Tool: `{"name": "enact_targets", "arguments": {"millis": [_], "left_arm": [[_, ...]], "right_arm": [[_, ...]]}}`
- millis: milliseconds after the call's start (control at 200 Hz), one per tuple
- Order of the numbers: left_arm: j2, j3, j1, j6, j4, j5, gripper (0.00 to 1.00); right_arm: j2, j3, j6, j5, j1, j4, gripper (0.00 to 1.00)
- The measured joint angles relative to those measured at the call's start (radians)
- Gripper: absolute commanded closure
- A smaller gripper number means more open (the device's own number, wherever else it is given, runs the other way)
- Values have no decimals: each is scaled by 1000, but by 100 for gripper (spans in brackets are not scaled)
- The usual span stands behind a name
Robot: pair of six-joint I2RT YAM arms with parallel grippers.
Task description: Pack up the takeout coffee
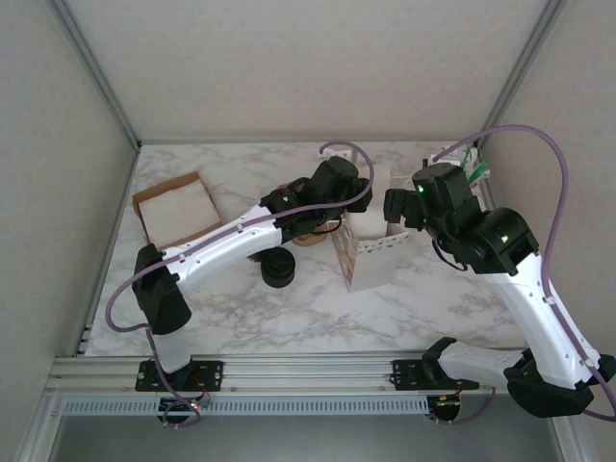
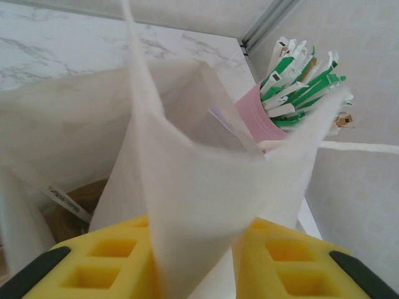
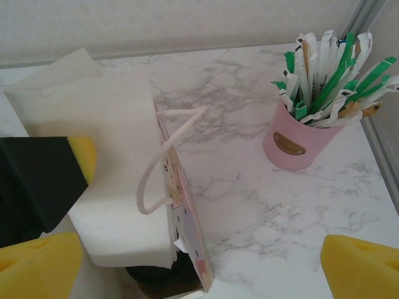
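left claw [image 2: 196, 265] pinches white napkins; right claw [image 3: 199, 268] gapes (empty); coffee cup [image 1: 277, 267] stands in bag, nearer the left one.

White paper bag [image 1: 371, 258] between left arm [image 1: 226, 239] and right arm [image 1: 500, 252], cardboard box [image 1: 171, 207] well apart on marble table [image 1: 318, 318].
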Motion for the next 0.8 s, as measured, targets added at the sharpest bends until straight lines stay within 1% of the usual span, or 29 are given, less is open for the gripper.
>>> {"name": "enact_targets", "arguments": {"millis": [210,345,445,611,801], "left_arm": [[0,28,0,18,-31,-23,77],[0,45,1,30,-49,-27,79],[2,66,1,45,-72,-34,87],[17,135,4,69,-113,-46,89],[48,175,8,79,-135,-44,93]], "right_arm": [[11,0,0,-1,-1,0,1],[23,0,-1,-3,-6,0,1],[36,0,-3,-6,-11,0,1],[55,0,-3,-24,-22,0,1],[58,0,-3,-30,-38,0,1]]}}
